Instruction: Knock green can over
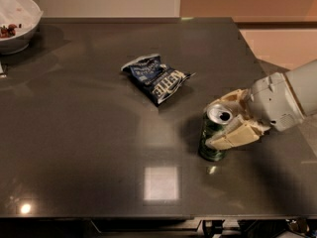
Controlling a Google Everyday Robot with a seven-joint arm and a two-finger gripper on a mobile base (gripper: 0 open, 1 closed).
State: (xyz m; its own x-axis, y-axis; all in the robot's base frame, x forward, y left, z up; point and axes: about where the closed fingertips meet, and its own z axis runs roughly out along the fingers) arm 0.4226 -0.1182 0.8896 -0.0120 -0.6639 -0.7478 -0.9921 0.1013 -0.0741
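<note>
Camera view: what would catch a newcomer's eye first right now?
The pale end effector reaches in from the right and meets the can, which stands upright near the table's front right. Beyond it, a blue chip bag lies mid-table, and a white bowl sits at the far left corner.

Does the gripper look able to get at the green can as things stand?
Likely yes. The gripper is at the upright green can, its open fingers either side of the can's upper part. Nothing stands between them, and the chip bag lies apart.
</note>
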